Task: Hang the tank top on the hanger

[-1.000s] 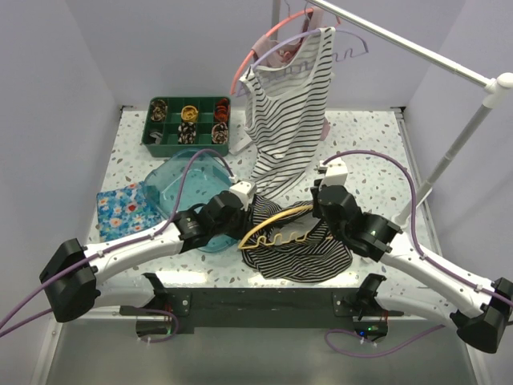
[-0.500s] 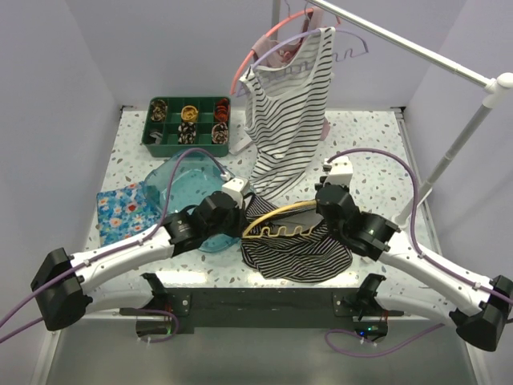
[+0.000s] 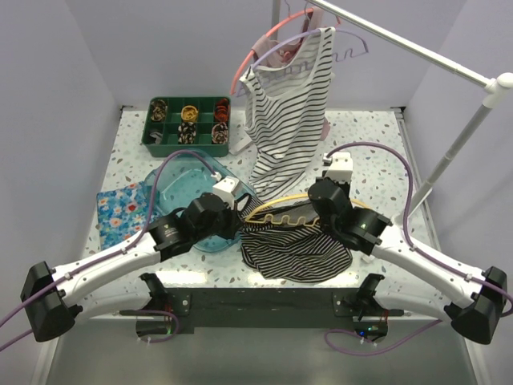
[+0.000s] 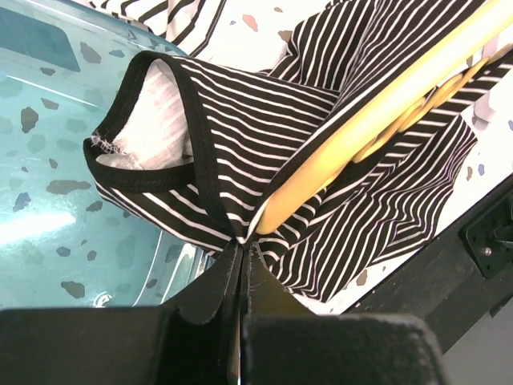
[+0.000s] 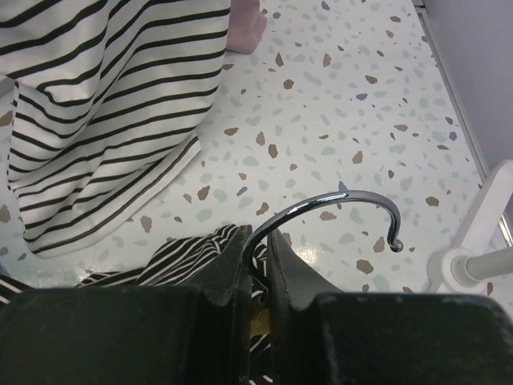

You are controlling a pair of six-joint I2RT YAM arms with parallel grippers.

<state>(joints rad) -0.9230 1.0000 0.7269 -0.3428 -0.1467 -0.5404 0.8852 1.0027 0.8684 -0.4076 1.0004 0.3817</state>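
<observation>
At table's front centre, tank top [image 3: 298, 255] is spread between both arms | left gripper [image 4: 240, 245] is pinched on tank top's black-bound edge, raised over teal dish [image 3: 178, 191] | right gripper [image 5: 256, 245] is clamped on hanger [image 3: 282, 210] at hook base | hanger's yellow arm is laid across tank top

The left arm reaches from 7 o'clock toward centre, its end effector [image 4: 240, 250] clamped on the tank top [image 4: 240, 120]. The right arm reaches from 5 o'clock, its end effector [image 5: 257, 245] clamped on the hanger [image 4: 377, 112].
</observation>
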